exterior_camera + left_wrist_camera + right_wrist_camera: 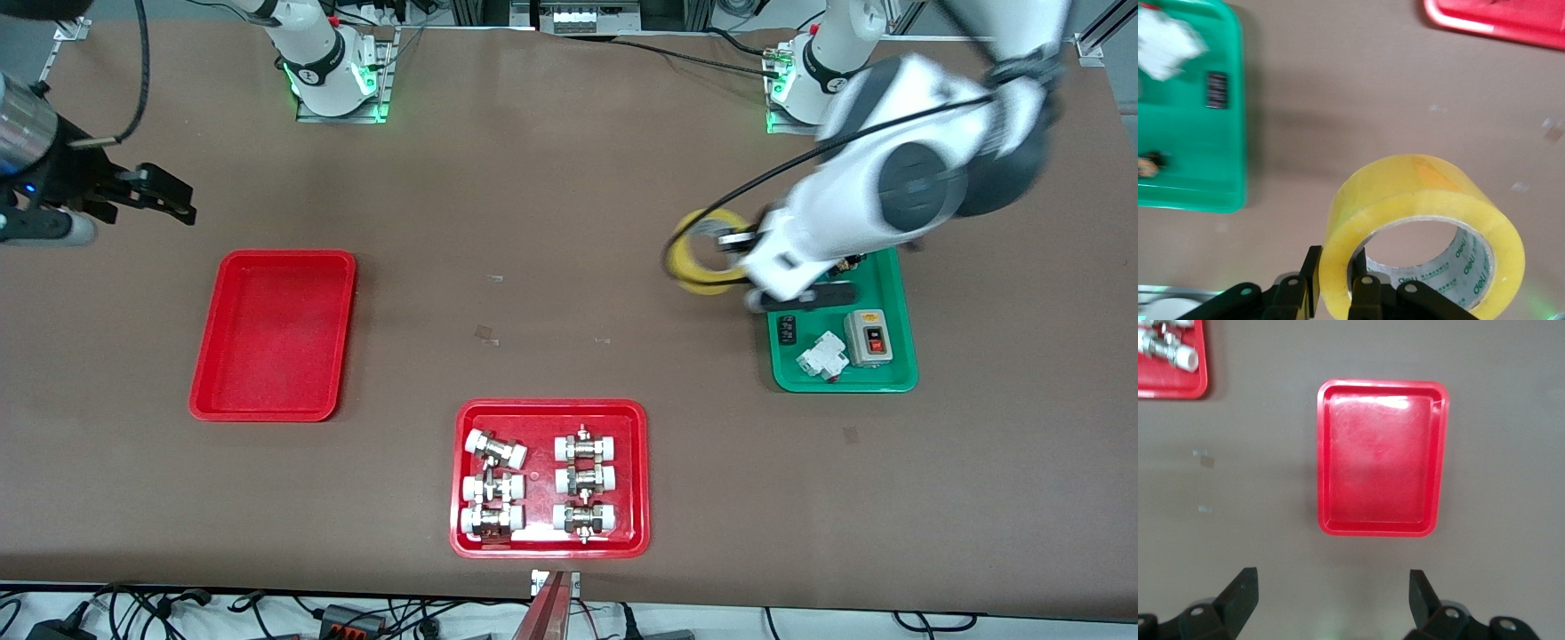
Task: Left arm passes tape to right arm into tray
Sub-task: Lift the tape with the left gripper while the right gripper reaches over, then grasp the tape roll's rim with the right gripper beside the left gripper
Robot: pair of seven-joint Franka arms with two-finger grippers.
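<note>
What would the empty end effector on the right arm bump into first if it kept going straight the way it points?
Probably bare table. The right end effector, open, points down near the plain red tray, whose near rim lies just ahead of the fingertips. Depth is unclear, so it might clip that rim.

left arm (898,178) reaches out from its base, wrist angled down, left gripper (1335,290) up in the air with fingers (1361,293) clamped on the tape (1421,233), one seemingly inside the core. right arm (27,151) is moving, right gripper (1331,597) spread wide over bare table.
</note>
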